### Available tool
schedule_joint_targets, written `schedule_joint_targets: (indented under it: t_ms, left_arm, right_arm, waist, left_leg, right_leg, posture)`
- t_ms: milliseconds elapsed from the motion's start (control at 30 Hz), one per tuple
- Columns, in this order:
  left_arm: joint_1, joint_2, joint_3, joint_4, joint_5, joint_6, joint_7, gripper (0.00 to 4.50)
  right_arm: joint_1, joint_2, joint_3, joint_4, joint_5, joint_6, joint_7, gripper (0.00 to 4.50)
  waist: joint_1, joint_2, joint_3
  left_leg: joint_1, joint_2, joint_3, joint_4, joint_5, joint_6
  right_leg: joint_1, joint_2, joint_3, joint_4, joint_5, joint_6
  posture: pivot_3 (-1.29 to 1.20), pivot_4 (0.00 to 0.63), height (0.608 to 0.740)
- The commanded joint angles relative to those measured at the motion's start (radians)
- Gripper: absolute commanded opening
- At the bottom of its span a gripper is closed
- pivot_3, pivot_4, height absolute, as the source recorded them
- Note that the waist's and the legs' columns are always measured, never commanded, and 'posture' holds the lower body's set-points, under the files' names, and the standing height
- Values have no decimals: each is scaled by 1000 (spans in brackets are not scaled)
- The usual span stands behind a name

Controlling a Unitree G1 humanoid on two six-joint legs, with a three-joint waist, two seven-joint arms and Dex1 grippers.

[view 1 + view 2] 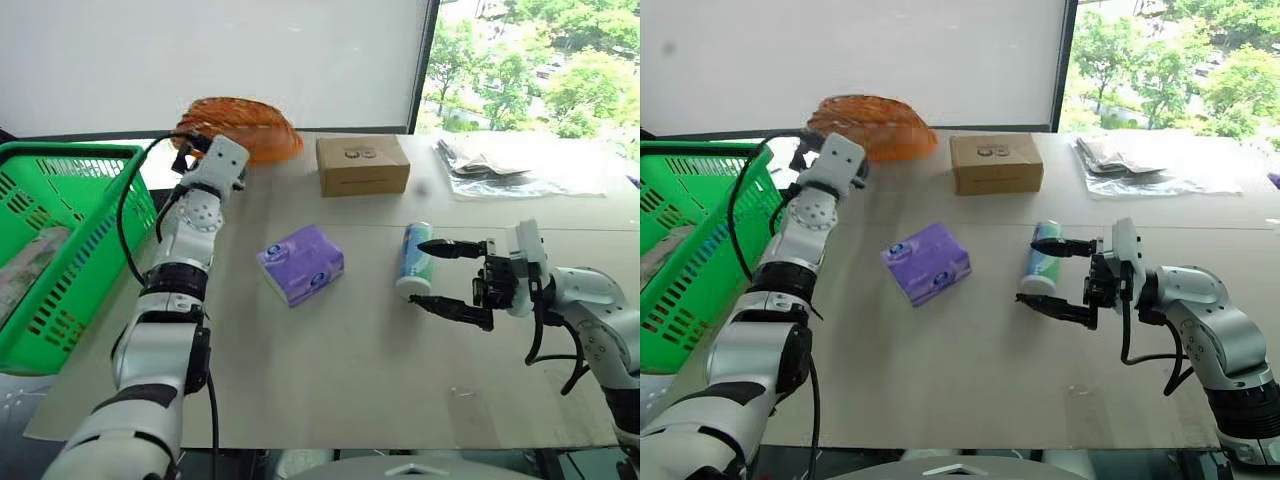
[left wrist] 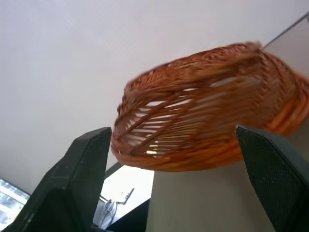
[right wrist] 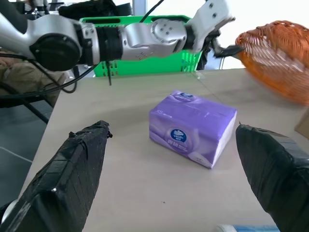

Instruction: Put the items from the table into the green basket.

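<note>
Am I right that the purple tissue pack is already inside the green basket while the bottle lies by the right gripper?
Not quite: the purple tissue pack lies on the table, outside the green basket, as the left eye view shows. The bottle does lie by the right gripper.

The green basket [image 1: 70, 250] is cut off by the head views' left edge, and what lies pale inside it is too unclear to name. The left gripper [image 1: 186, 146] is mostly hidden behind its own wrist, against the orange wicker bowl [image 2: 207, 108], which is blurred in the left wrist view. In the right wrist view only a sliver of the white bottle [image 3: 248, 228] shows at the frame's edge. The grey bundle [image 1: 500, 162] at the desk's [image 1: 350, 370] far right corner is too indistinct to identify.
</note>
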State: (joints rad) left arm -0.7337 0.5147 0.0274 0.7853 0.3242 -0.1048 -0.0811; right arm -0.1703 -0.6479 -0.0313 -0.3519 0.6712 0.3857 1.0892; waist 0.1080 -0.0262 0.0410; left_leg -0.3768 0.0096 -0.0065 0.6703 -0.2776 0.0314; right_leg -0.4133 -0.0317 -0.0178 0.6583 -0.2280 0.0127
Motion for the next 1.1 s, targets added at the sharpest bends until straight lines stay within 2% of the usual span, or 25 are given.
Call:
schedule_joint_targets:
  t_ms: [33,233,400,500,667,767,933,1100]
  left_arm:
    - [167,-7,11,-293,-90,75,-123,4406]
    - [497,21,53,-773,-293,268,-375,4406]
    - [668,46,105,-1040,-455,447,-482,4406]
    - [677,6,151,-1121,-550,577,-452,4406]
    - [591,-20,284,-1144,-622,831,-317,4406]
    - [549,-56,353,-1203,-738,1057,-272,4406]
    - [561,-115,370,-1366,-911,1400,-251,4406]
    - [593,-189,331,-1429,-920,1583,-173,4406]
  right_arm:
    - [18,0,-39,-33,5,-27,-10,4500]
    - [47,-8,-60,-7,-4,-59,9,4500]
    - [70,-22,-80,43,-18,-95,41,4500]
    - [75,-30,-80,73,-31,-115,62,4500]
    - [85,-36,-93,97,-38,-135,82,4500]
    - [99,-35,-98,103,-43,-146,88,4500]
    - [119,-39,-102,114,-51,-169,98,4500]
    - [145,-66,-116,130,-55,-192,139,4500]
  waist:
    - [-6,0,0]
    - [-7,1,-1]
    - [-6,3,-1]
    - [2,4,-1]
    - [3,4,0]
    - [-1,4,-1]
    - [-9,3,-1]
    - [-14,3,0]
  left_leg:
    - [0,0,0,0,0,0]
    - [-1,3,-3,1,0,0]
    - [4,4,0,1,0,0]
    - [7,4,0,1,0,1]
    - [13,4,0,1,0,1]
    - [14,3,0,1,0,1]
    - [13,3,0,0,0,0]
    - [14,1,0,0,0,0]
  right_leg:
    - [0,0,1,0,0,0]
    - [0,-2,4,0,0,0]
    - [2,-5,6,1,-1,-2]
    - [5,-2,5,1,-3,-4]
    - [9,2,4,2,-5,1]
    - [9,4,4,2,-3,3]
    - [9,0,7,1,-1,1]
    - [10,0,8,1,-3,0]
  posture:
    - [129,0,740]
    - [131,0,740]
    - [168,0,740]
    - [166,0,740]
    - [162,0,740]
    - [162,0,740]
    - [153,0,740]
    - [131,9,740]
